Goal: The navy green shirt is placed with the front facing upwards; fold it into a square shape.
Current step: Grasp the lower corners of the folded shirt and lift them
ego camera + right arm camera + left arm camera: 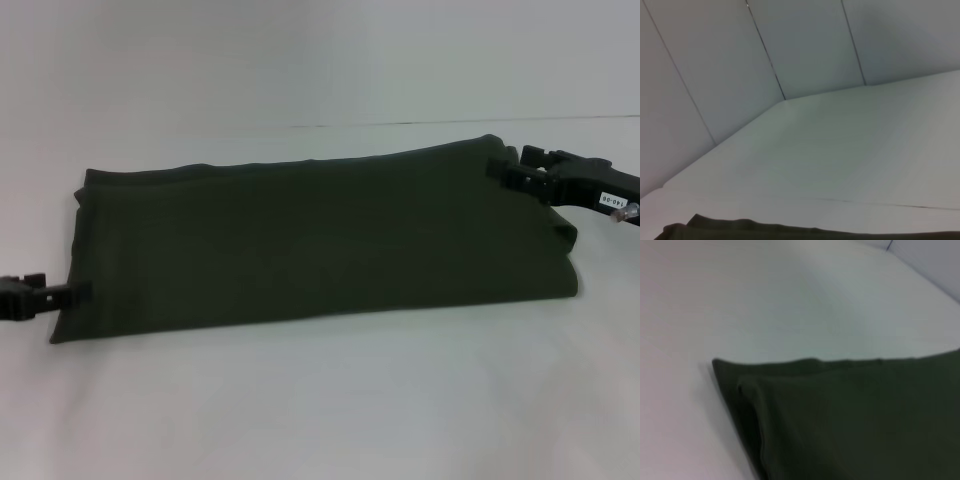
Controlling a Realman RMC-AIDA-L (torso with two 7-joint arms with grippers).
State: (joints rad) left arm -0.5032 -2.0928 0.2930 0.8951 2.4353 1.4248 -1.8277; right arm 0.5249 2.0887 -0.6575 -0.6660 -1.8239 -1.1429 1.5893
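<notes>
Shirt (320, 240) already a long strip — left end effector (75, 292) and right end effector (497, 170) at opposite ends, grip unclear — end-over-end fold next.

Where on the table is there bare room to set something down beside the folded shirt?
Bare table runs wide in front of the navy green shirt, and a broad strip lies behind it up to the back wall. It is crowded at both ends: left hand at the near-left corner, right hand at the far-right corner.

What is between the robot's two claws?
Only the navy green shirt, folded into a long band on the white table. The head view shows the left claw at its near-left corner and the right claw at its far-right corner.
</notes>
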